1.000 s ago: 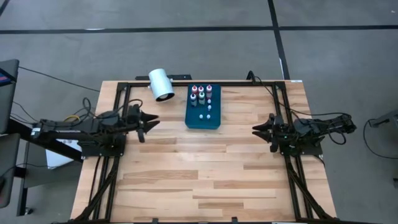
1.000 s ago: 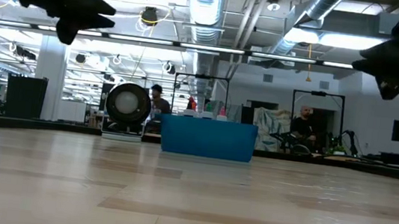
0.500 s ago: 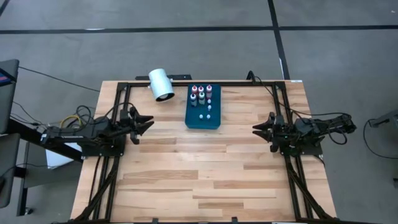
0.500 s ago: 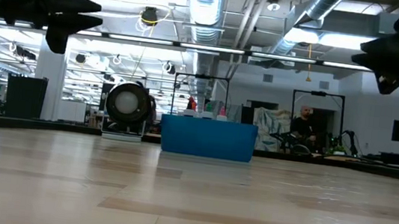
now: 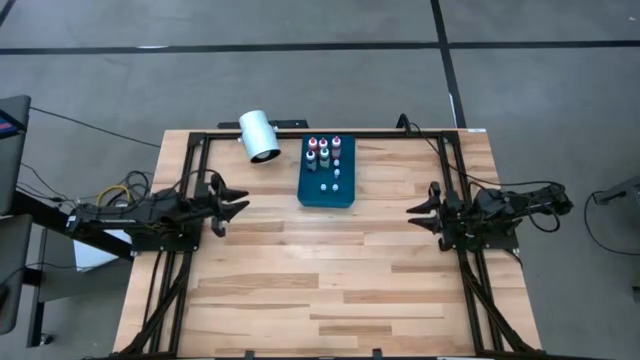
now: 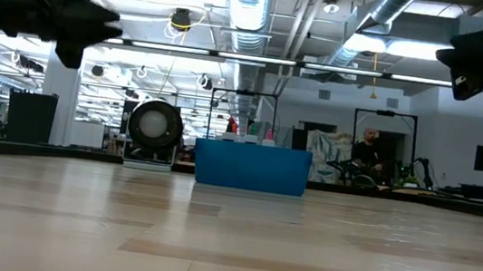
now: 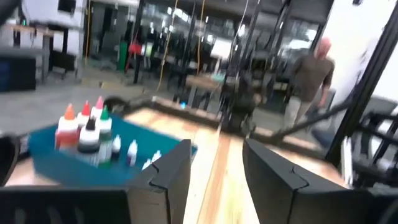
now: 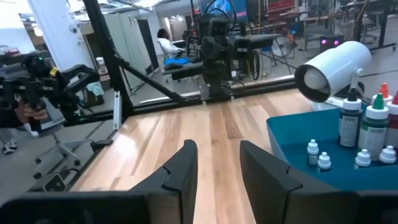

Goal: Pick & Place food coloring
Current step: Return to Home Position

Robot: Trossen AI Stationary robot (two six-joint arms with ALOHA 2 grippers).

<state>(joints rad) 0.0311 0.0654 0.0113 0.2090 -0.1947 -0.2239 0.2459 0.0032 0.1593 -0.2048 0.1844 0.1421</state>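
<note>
Near the table [image 5: 300,262] edge, left hand [image 5: 238,203] pulled back, fingers apart, right hand [image 5: 417,215] also apart

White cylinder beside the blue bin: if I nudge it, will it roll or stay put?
Probably stays put: the white cylinder is a lamp head on a stand at the far edge of the table. It looks hollow, its open end showing in the right wrist view, so likely light. Its smooth round wall might slip in a grasp.

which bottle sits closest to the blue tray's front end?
Two small white-capped bottles side by side, ahead of the other two small ones; the taller bottles cluster at the tray's back end.
</note>
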